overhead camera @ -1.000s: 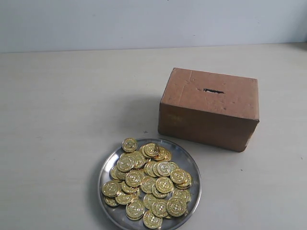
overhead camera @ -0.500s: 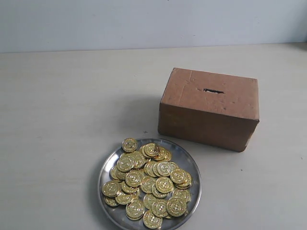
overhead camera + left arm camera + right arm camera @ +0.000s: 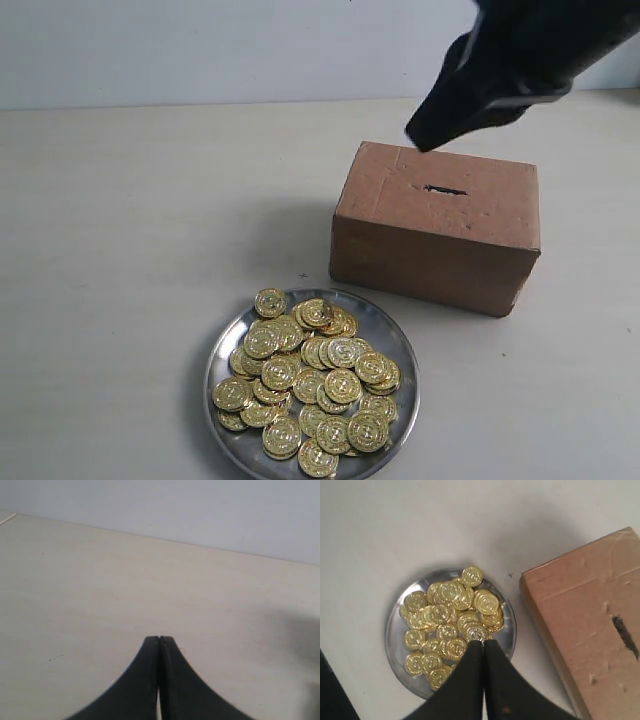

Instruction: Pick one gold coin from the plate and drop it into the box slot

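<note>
While the right gripper (image 3: 428, 134) hangs above the box (image 3: 435, 235), over its back-left top edge and clear of the cardboard, its jaws sit pressed together with nothing visible between them. It's a blurred dark shape in the exterior view. The right wrist view gives the cleaner read: the right gripper (image 3: 482, 643) has its tips touching, no gap.

Box slot (image 3: 445, 189) is a short ragged dark slit in the box top, nearer the back edge and slightly right of centre. The gripper tip is left of it and behind it, not over it.

The plate (image 3: 388, 326) sits on the desk (image 3: 130, 250) just in front of the box, offset toward the box's left end, not touching it. The gold coins (image 3: 310, 375) are heaped in the plate, many overlapping; one lies alone at the pile edge nearest the box. Can't pick out any coin off the plate.

From the right wrist: plate (image 3: 393, 630), coins (image 3: 450, 625), box (image 3: 580, 625) and slot (image 3: 625, 637) all in frame.

The left gripper (image 3: 159, 640) is also closed tip to tip, holding nothing, over bare desk (image 3: 100, 580). No box in that view, so I can't place it against the box.
</note>
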